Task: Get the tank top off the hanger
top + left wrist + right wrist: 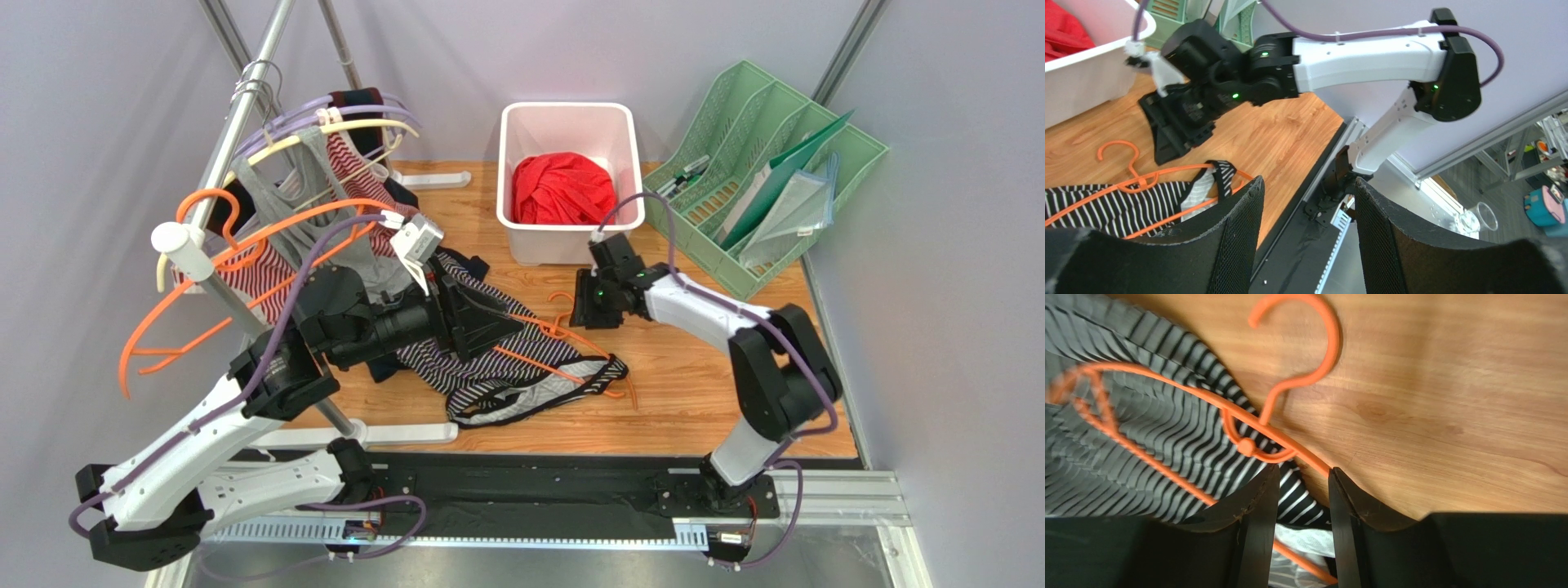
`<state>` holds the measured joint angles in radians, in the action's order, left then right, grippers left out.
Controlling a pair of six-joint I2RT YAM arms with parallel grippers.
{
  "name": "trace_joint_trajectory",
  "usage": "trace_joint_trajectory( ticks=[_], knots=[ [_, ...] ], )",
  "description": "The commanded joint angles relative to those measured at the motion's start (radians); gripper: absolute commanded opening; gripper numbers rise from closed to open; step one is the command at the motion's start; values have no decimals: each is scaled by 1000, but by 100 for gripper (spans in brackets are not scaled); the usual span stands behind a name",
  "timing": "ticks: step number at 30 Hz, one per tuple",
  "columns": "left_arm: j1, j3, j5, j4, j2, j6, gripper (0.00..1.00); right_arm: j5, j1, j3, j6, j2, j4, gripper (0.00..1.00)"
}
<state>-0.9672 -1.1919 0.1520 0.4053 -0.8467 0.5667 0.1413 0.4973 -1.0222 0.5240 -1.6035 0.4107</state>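
Your striped tank top [528, 368] lies bunched on the wooden surface [699, 392], threaded on the orange hanger [1246, 446]. The right tool [1303, 478] sits low at the hanger's neck with its jaws narrowly apart, just above the hanger but clamped on nothing. That looks like a spot chosen to pin the hanger. The left tool [1309, 239] hovers over the fabric, wide apart and empty, probably ready to pull the cloth free.
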Motion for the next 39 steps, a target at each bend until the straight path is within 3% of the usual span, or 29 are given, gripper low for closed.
trace_joint_trajectory(
  ticks=[1, 5, 11, 24, 32, 39],
  knots=[
    [-2, 32, 50, -33, 9, 15, 62, -213, 93, -130, -96, -93, 103, 40],
    [-4, 51, 67, -34, 12, 18, 62, -328, 156, -164, -153, -133, 126, 45],
    [-2, 72, 86, -49, 8, 28, 62, -356, 161, -161, -188, -168, 137, 48],
    [-2, 115, 107, -77, 9, 36, 61, -339, 162, -12, -183, -52, 108, 48],
    [-2, 130, 121, -82, -9, 35, 61, -318, 162, 7, -196, -82, 76, 48],
    [-2, 129, 129, -77, -6, 29, 62, -299, 162, 14, -202, -139, 57, 32]
  ],
)
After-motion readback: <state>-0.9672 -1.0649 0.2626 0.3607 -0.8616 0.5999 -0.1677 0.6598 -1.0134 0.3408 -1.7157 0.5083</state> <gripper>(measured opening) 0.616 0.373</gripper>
